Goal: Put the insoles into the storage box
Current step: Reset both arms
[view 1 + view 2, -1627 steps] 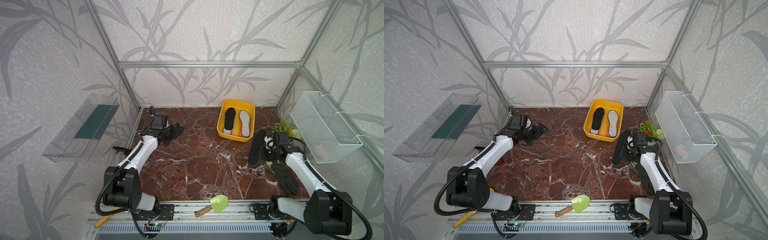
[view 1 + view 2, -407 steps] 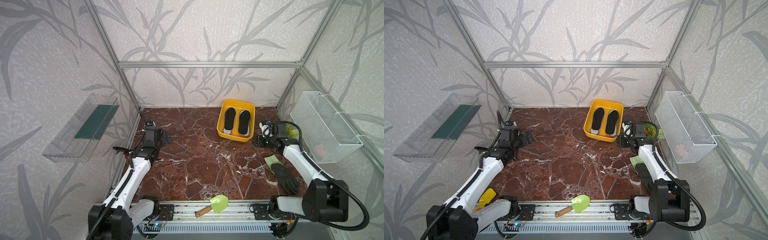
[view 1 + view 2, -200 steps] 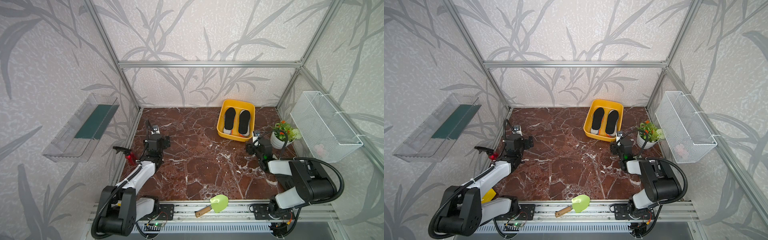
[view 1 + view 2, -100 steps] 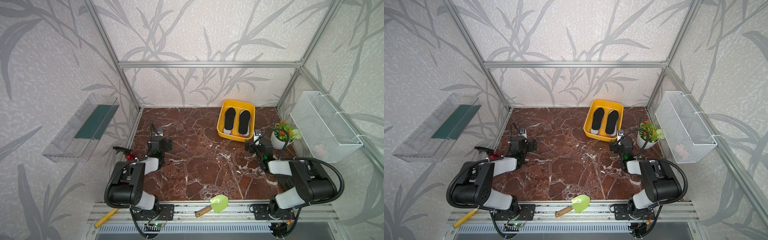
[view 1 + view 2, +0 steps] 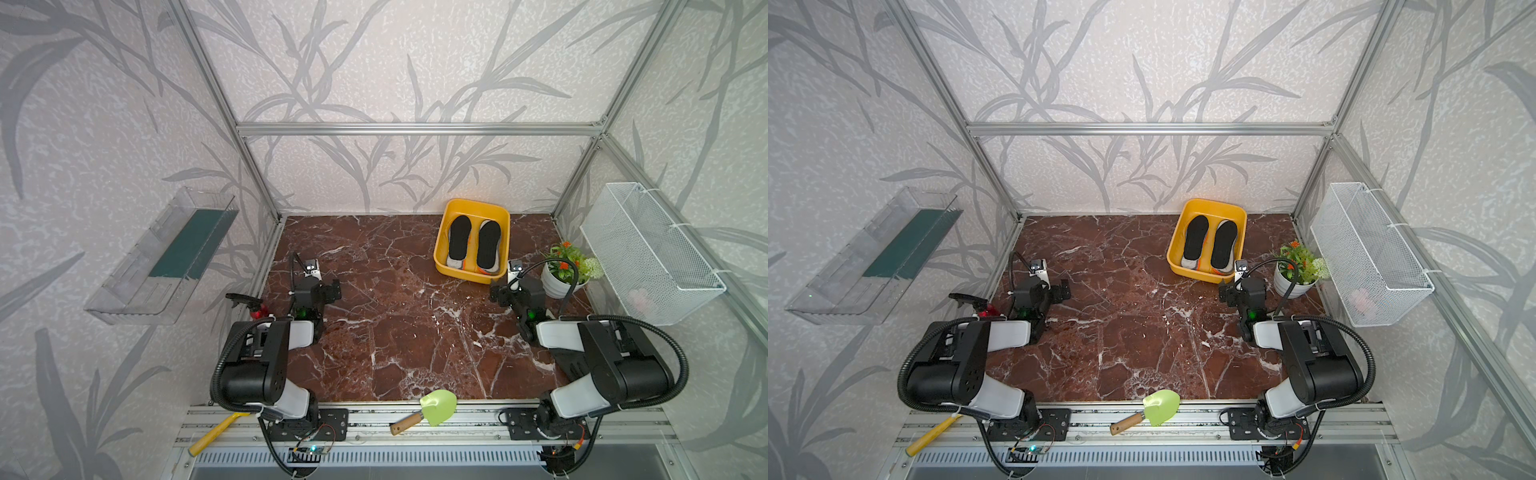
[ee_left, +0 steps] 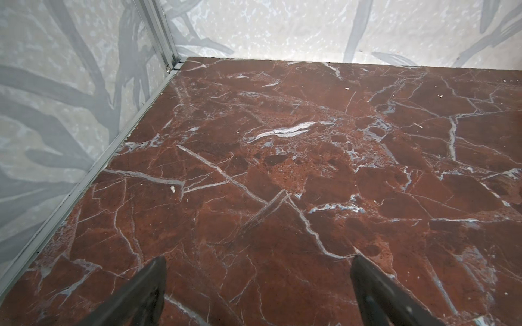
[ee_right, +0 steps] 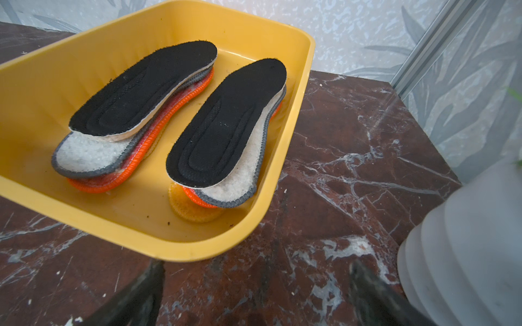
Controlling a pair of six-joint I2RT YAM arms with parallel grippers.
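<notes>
The yellow storage box [image 5: 441,261] [image 5: 1176,250] stands at the back right of the marble floor. In it lie two stacks of insoles, each with a black one on top [image 5: 459,243] [image 5: 487,246] [image 7: 147,87] [image 7: 226,124]. Below them show grey felt [image 7: 84,153], an orange rim [image 7: 141,146] and a yellow-orange heel [image 7: 195,210]. My right gripper [image 5: 513,291] [image 7: 257,266] hangs open and empty just in front of the box's near rim [image 7: 175,248]. My left gripper [image 5: 322,287] [image 6: 257,262] is open over bare floor at the left.
A white pot with a plant [image 5: 565,272] [image 7: 466,240] stands right beside my right gripper. A wire basket [image 5: 648,253] hangs on the right wall, a clear bin [image 5: 166,257] on the left. A red bottle [image 5: 255,307] sits by the left arm. A green trowel [image 5: 434,405] lies on the front rail.
The black insole my right gripper held is now in the box on the right stack. Both arms have drawn back and folded low; the left one kept retreating over the last second.
</notes>
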